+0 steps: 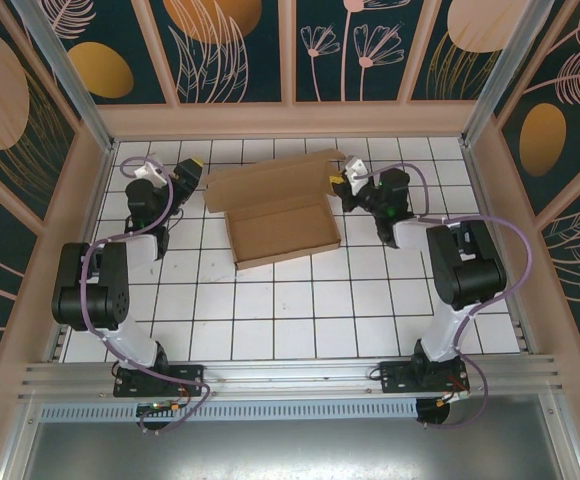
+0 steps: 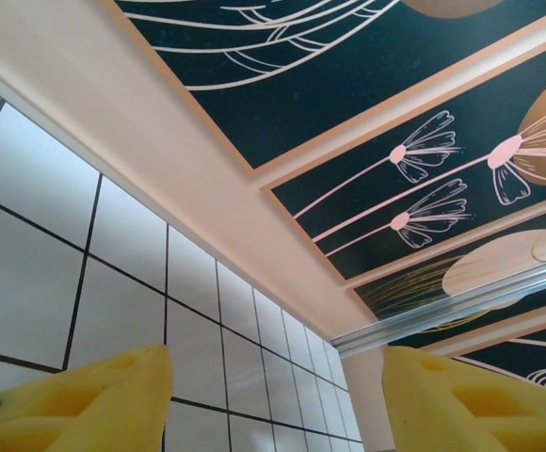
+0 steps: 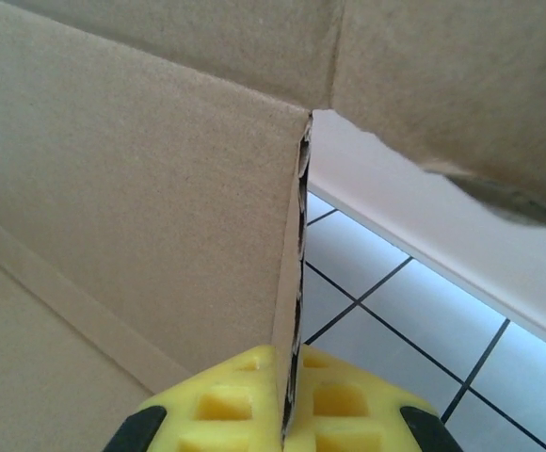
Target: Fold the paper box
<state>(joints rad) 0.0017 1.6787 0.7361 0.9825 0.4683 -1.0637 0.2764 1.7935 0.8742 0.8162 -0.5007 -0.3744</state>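
We see the box (image 1: 275, 215) lying on the far half of the table (image 1: 270, 320), about midway between the two arms. It is a shallow brown tray with its walls up and its wide lid flap open, leaning toward the back wall (image 1: 290, 118). At the tray's far right corner the right gripper (image 1: 336, 183) has hold of the cardboard. In the right wrist view the yellow fingers (image 3: 216, 405) press together on the thin corrugated edge of an upright box (image 3: 141, 207) wall. That leaves the gripper (image 3: 292, 377) nearly closed, with only the sheet's thickness between the pads. Beyond that edge we see white tiles of the table (image 3: 386, 320), and a curved flap edge hangs above them. The left gripper (image 1: 190, 172) sits just beside the left end of the lid flap, and from above we cannot tell whether it touches. In the left wrist view its two yellow fingers (image 2: 113, 395) stand wide apart. The gripper (image 2: 278, 405) has nothing between its fingers and faces the tiled table (image 2: 28, 282) and the flowered wall panels (image 2: 395, 122) behind it.
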